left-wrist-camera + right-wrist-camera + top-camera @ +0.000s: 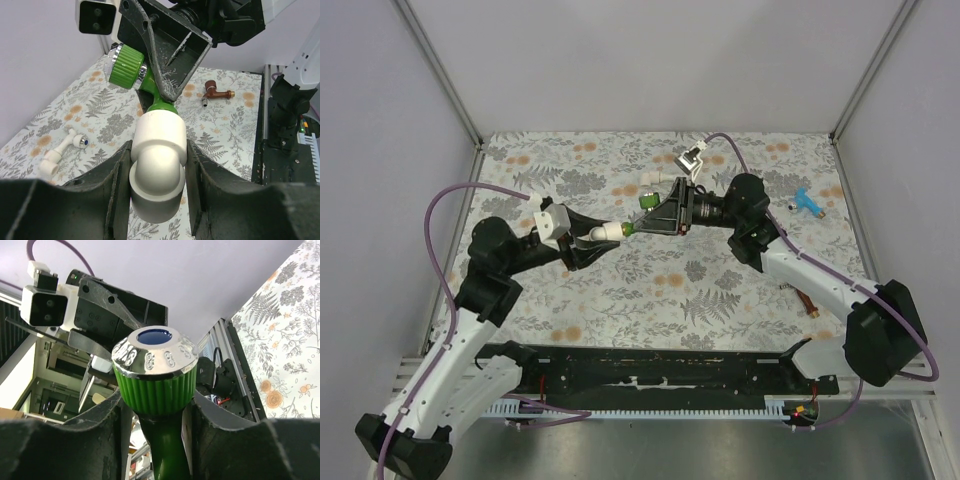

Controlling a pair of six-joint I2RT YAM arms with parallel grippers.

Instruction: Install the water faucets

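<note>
The bright green faucet hangs in the air above the table's middle. My right gripper is opening around its green body, just below the ribbed, chrome-capped handle. My left gripper is shut on a short white elbow fitting. The faucet's green end meets the elbow's upper mouth. A blue faucet lies at the far right of the table. A reddish-brown faucet lies at the right near my right arm, and it also shows in the left wrist view.
White pipe pieces lie behind the grippers, and a white tap-like piece with a blue-dotted cap lies on the floral table cover. A black rail runs along the near edge. Grey walls enclose the table.
</note>
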